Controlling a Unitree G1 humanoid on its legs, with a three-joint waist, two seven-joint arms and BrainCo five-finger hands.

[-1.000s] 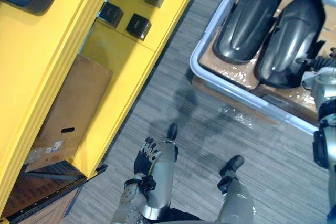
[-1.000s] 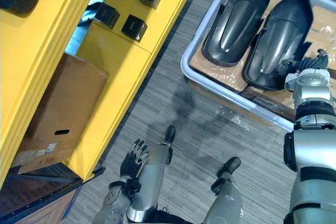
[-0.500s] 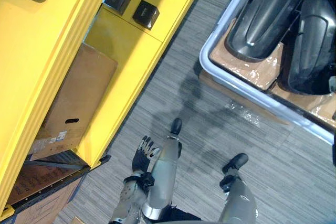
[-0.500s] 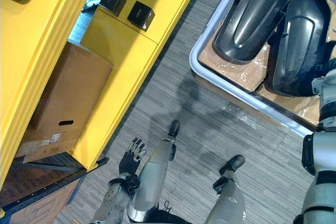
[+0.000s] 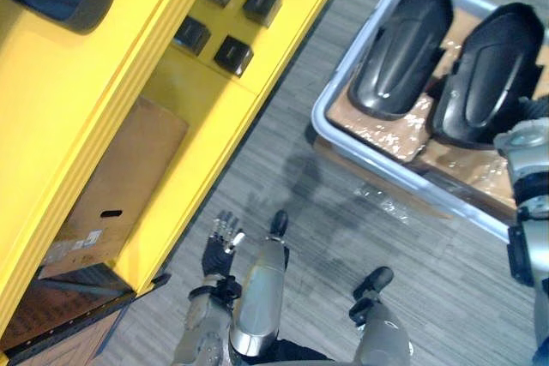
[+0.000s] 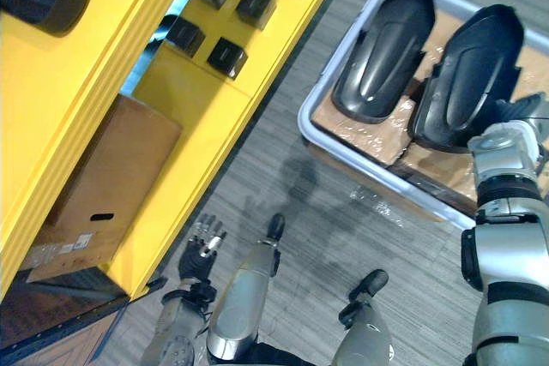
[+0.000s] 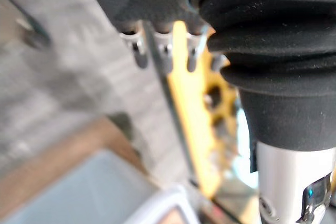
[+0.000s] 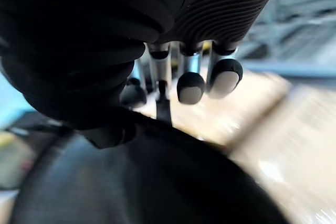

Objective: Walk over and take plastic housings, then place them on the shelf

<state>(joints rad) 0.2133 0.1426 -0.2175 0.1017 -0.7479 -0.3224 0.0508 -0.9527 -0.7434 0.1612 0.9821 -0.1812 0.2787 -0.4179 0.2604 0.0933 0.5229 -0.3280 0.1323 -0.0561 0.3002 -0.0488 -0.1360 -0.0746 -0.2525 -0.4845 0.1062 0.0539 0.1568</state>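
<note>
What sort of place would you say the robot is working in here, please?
Probably a factory or warehouse parts-storage area: a yellow shelf rack carries small black boxes, a cardboard box sits on its lower level, and a grey bin holds two black plastic housings.

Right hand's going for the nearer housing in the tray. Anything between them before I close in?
Nothing visible. The right hand sits at the near edge of the right-side housing in the grey tray, with the housing's black surface directly beneath it in the wrist view. The second housing lies alongside, out of the path.
</note>
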